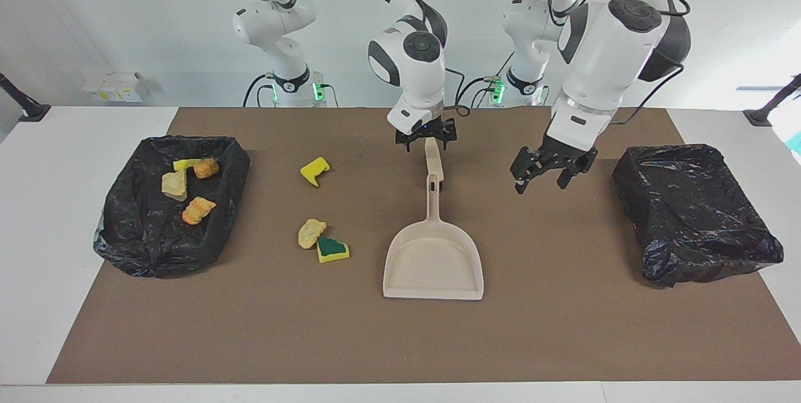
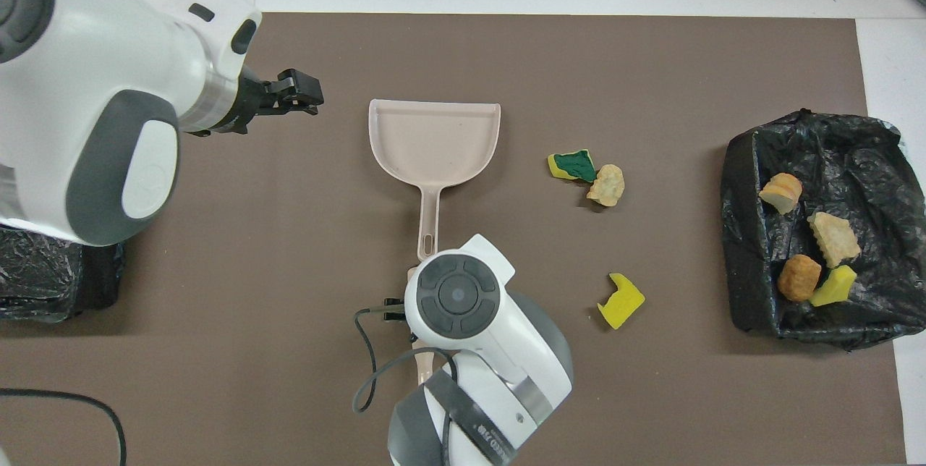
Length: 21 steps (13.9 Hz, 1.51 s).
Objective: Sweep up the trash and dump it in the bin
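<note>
Three loose pieces of trash lie on the brown mat: a yellow scrap [image 1: 315,170] [image 2: 621,301], a tan lump [image 1: 311,233] [image 2: 606,185] and, touching it, a green-faced sponge bit [image 1: 331,248] [image 2: 571,166]. Several more scraps [image 1: 188,187] [image 2: 810,242] lie in the black-lined bin [image 1: 156,253] [image 2: 745,234] at the right arm's end. The beige dustpan [image 1: 432,262] [image 2: 434,137] rests flat mid-mat with nothing in it. My right gripper [image 1: 425,138] hangs open over the beige brush handle [image 1: 433,162] [image 2: 422,368]; the bristles are hidden. My left gripper [image 1: 549,173] [image 2: 317,97] is open over bare mat beside the dustpan.
A second black-lined bin [image 1: 694,215] [image 2: 43,270] with nothing visible in it stands at the left arm's end. The brush handle lies end to end with the dustpan's handle [image 1: 432,196], nearer to the robots. A loose cable [image 2: 365,365] hangs off the right wrist.
</note>
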### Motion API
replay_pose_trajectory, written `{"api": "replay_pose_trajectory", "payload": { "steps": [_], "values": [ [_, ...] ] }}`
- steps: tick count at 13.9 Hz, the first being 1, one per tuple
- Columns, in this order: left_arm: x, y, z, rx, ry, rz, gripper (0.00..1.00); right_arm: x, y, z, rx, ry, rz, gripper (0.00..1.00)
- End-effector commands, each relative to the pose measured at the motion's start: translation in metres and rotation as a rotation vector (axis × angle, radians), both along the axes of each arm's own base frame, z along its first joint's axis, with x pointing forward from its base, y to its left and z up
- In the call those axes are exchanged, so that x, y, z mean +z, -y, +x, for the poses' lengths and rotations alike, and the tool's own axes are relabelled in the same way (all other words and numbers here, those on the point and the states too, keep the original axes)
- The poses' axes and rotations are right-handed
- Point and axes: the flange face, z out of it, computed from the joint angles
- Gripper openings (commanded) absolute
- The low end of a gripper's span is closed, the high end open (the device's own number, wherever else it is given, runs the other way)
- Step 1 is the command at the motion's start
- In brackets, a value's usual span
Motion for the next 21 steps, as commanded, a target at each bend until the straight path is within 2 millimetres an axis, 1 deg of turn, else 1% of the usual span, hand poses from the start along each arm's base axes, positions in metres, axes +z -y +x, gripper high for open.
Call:
{"api": "replay_pose_trajectory", "payload": {
  "steps": [1,2,3,4,5,6,7,8,10,11,13,15,16,17,18,19,20,21],
  "values": [
    [-0.054,0.075,0.005,0.009,-0.030,-0.016,1.00,0.000,0.002,-0.041,-0.050,-0.001,0.004,1.00],
    [-0.068,0.087,0.009,0.050,-0.006,-0.043,1.00,-0.001,0.001,-0.054,-0.053,-0.004,-0.004,1.00],
    [-0.072,0.091,0.011,0.050,0.013,-0.050,1.00,-0.004,-0.002,-0.068,-0.034,-0.010,-0.014,1.00],
    [-0.088,0.101,0.002,0.023,-0.009,-0.034,1.00,-0.010,-0.007,-0.084,-0.035,-0.021,-0.030,1.00],
    [-0.106,0.109,-0.006,-0.007,-0.028,-0.021,1.00,-0.016,-0.008,-0.092,-0.046,-0.027,-0.040,0.99],
    [-0.124,0.117,-0.017,-0.048,-0.054,-0.005,1.00,-0.020,-0.010,-0.096,-0.042,-0.025,-0.039,0.96],
    [-0.145,0.129,-0.037,-0.084,-0.090,0.018,1.00,-0.025,-0.009,-0.096,-0.045,-0.017,-0.030,0.94],
    [-0.158,0.136,-0.052,-0.103,-0.125,0.039,1.00,-0.031,-0.013,-0.103,-0.037,-0.014,-0.029,0.91],
    [-0.191,0.159,-0.081,-0.148,-0.168,0.070,1.00,-0.042,-0.010,-0.108,-0.035,-0.011,-0.030,0.83],
    [-0.195,0.158,-0.084,-0.152,-0.184,0.079,1.00,-0.043,-0.010,-0.109,-0.037,-0.013,-0.030,0.80],
    [-0.196,0.158,-0.086,-0.160,-0.204,0.093,1.00,-0.046,-0.010,-0.109,-0.035,-0.015,-0.032,0.74],
    [-0.192,0.157,-0.085,-0.159,-0.201,0.090,1.00,-0.053,-0.011,-0.109,-0.035,-0.020,-0.036,0.73],
    [-0.189,0.157,-0.086,-0.160,-0.203,0.092,0.91,-0.053,-0.011,-0.108,-0.033,-0.019,-0.035,0.69],
    [-0.189,0.157,-0.086,-0.161,-0.205,0.096,0.67,-0.053,-0.012,-0.108,-0.029,-0.019,-0.035,0.61],
    [-0.188,0.157,-0.086,-0.158,-0.203,0.093,0.28,-0.053,-0.012,-0.108,-0.026,-0.017,-0.033,0.53],
    [-0.188,0.157,-0.086,-0.148,-0.205,0.091,0.00,-0.053,-0.012,-0.108,-0.024,-0.017,-0.033,0.49],
    [-0.187,0.157,-0.085,-0.149,-0.201,0.092,0.00,-0.053,-0.012,-0.108,-0.023,-0.018,-0.034,0.47],
    [-0.182,0.157,-0.082,-0.151,-0.189,0.093,0.00,-0.053,-0.012,-0.108,-0.018,-0.018,-0.034,0.36]
  ]
}}
